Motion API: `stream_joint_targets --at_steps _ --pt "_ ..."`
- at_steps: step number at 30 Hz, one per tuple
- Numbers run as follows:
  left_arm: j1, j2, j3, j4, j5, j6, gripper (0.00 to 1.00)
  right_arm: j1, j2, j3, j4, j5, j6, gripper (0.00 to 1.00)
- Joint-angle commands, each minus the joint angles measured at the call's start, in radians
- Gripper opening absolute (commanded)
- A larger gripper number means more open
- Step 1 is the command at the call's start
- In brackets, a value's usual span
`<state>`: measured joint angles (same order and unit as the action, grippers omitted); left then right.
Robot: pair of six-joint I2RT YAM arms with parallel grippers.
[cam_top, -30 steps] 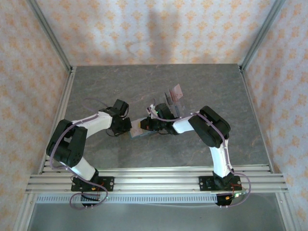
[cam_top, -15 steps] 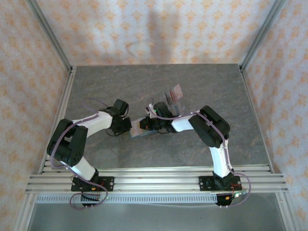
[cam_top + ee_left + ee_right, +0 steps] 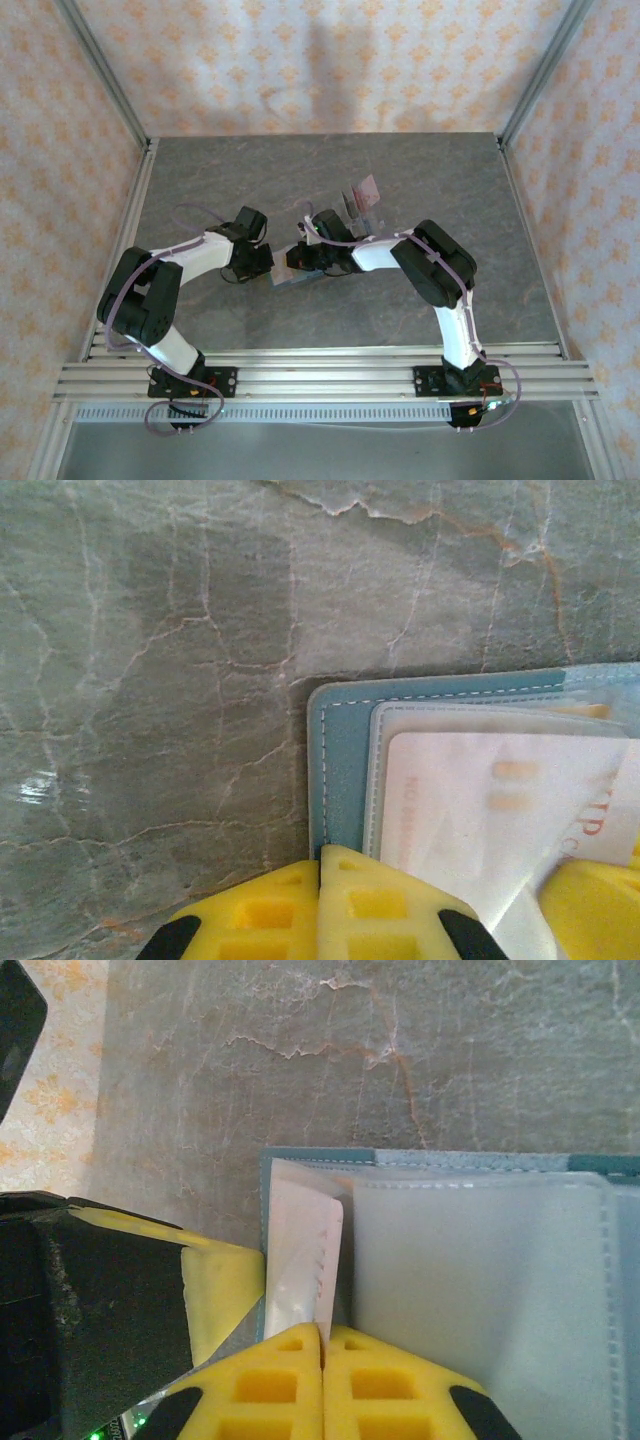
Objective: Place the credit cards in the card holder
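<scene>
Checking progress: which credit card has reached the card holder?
The pale card with red lettering, lying flat on the open teal card holder. The pink-lilac card stands upright in the clear rack farther back.

Soft, even light — a faint grey shadow lies on the pale orange-patterned back wall (image 3: 320, 60). The grey veined stone tabletop (image 3: 150, 680) shows one small glint; close-ups slightly blurred.

The left arm (image 3: 195, 252) and right arm (image 3: 385, 255) are flanking the card holder (image 3: 290, 278), the rack (image 3: 368, 212) crowding behind, near surface (image 3: 300, 322) lying open.
</scene>
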<state>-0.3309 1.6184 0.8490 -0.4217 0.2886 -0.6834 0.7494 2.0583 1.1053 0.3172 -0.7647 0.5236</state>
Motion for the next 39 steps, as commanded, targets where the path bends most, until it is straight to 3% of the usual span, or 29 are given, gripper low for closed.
stream_joint_targets --at_steps 1,4,9,21,29,39 --pt "0.003 0.046 -0.047 0.074 0.005 -0.004 0.00 0.027 0.004 0.022 -0.100 0.033 -0.036 0.12" --pt "0.003 0.041 -0.053 0.075 0.003 0.000 0.00 0.027 -0.025 0.034 -0.154 0.056 -0.054 0.21" --pt "0.003 0.041 -0.056 0.072 -0.005 0.017 0.00 0.018 -0.077 0.078 -0.287 0.099 -0.116 0.29" --pt "0.004 0.061 -0.063 0.080 -0.007 0.042 0.00 -0.010 -0.149 0.185 -0.536 0.206 -0.253 0.29" --pt "0.003 0.063 -0.056 0.076 -0.005 0.047 0.00 -0.012 -0.095 0.289 -0.695 0.353 -0.369 0.30" --pt "0.003 0.067 -0.051 0.077 -0.004 0.047 0.00 -0.008 -0.027 0.353 -0.764 0.404 -0.436 0.33"
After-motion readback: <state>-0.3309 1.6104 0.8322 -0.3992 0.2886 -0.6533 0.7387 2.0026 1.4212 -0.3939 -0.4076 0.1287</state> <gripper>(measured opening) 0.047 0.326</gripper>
